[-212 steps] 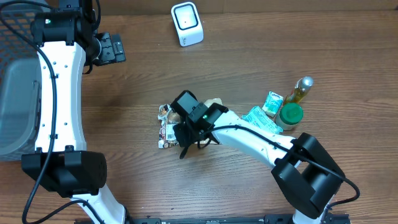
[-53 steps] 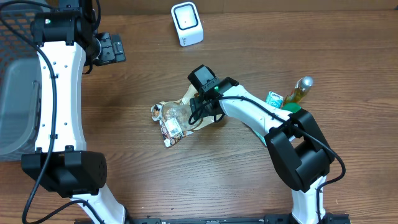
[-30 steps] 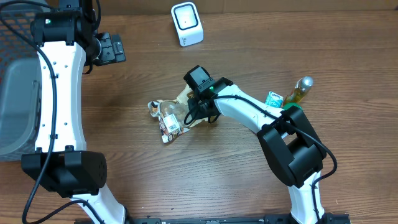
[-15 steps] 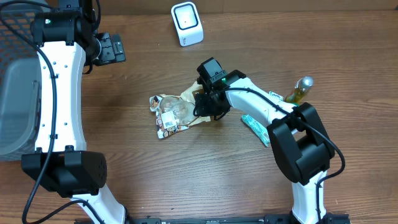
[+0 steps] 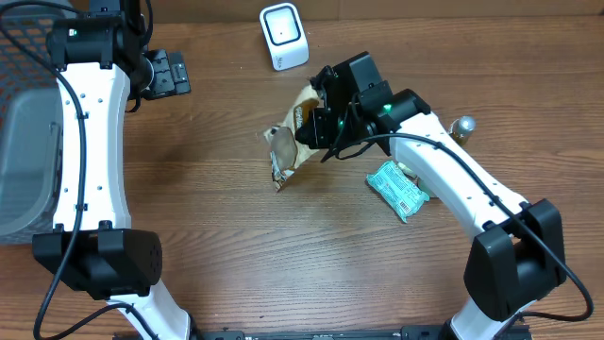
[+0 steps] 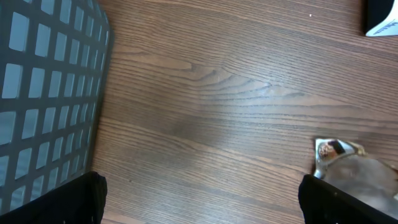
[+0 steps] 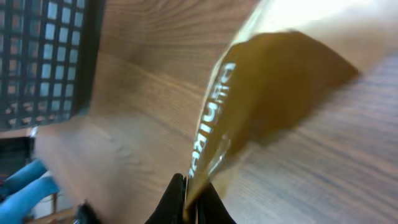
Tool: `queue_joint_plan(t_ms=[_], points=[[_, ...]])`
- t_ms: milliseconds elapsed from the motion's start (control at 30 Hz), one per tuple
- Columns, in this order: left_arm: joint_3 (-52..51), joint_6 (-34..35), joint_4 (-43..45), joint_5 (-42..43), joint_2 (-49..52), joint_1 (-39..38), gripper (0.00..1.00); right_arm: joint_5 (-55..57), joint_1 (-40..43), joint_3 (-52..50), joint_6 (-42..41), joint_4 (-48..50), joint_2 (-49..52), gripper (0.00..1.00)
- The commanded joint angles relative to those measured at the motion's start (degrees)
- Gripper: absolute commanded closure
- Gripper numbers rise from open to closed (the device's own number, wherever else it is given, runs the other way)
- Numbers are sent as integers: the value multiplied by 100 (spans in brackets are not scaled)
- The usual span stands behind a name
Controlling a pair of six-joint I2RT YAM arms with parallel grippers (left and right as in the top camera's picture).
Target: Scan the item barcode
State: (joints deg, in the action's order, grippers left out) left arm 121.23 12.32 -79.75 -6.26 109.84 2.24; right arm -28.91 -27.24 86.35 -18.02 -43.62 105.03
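- Right wrist view is blurred: the brown snack pouch (image 7: 267, 93) runs off the top and right edges; I can't read its lettering.
- From overhead, any barcode is too small for me to tell.
- Left wrist view cuts the scanner (image 6: 384, 22) to one corner.
- My right arm (image 5: 453, 179) hides most of the bottle (image 5: 462, 125).

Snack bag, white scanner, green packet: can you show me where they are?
snack bag (image 5: 286, 151), overhead view, on its clear lower half.
white scanner (image 5: 283, 36), overhead view, on its top face.
green packet (image 5: 396, 187), overhead view, on its middle.
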Motion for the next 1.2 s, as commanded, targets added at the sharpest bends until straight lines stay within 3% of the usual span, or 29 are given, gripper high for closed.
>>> queue_joint_plan(t_ms=[0,700,933,1167], points=[[70,57,9,-11,-87,-55,0,-380,42,31,15,-87,-79,96],[70,57,9,-11,-87,-55,0,-225,59,24,52,-208,-79,96],[70,59,9,-11,-87,-55,1,-656,59,26,52,205,-79,96],[70,57,9,-11,-87,-55,0,708,-90,-166,52,-415,-66,96]])
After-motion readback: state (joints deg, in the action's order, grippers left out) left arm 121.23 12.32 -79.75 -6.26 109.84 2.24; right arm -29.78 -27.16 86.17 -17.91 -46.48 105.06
